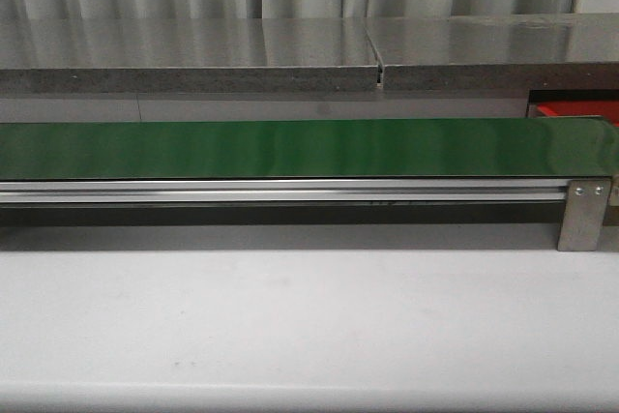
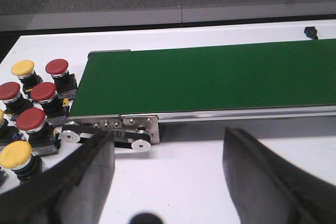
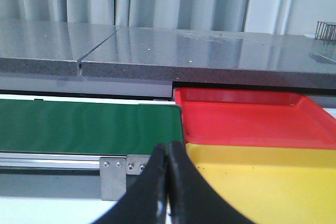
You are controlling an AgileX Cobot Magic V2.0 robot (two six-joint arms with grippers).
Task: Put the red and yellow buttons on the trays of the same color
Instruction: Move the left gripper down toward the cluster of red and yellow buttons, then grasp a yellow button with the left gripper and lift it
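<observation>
While the green conveyor belt (image 1: 290, 147) runs bare across the white bench (image 1: 290, 316) in the front view, neither arm shows there.

Left fingers (image 2: 168, 174): spread wide, nothing between them, hanging over the bench just short of the belt's end roller (image 2: 139, 144).

Buttons sit clustered on the bench beside that belt end, upright, packed close:
- red buttons: one nearest the belt corner (image 2: 56, 67), one next to it (image 2: 43, 92), one further out (image 2: 9, 91), one close to the roller bracket (image 2: 30, 119)
- yellow buttons: one at the far side of the cluster (image 2: 22, 68), one nearest the left fingers (image 2: 16, 154)
- more cut off at the frame edge, count unclear

Right fingers (image 3: 168, 182): pressed together, tips touching, nothing gripped.

Red tray (image 3: 247, 116) sits at the other belt end, butted against it. Yellow tray (image 3: 262, 177) lies alongside the red one, edges touching, nearer the right fingers. Both trays hold no buttons in the visible parts. Only a red sliver of tray shows in the front view (image 1: 580, 109).
</observation>
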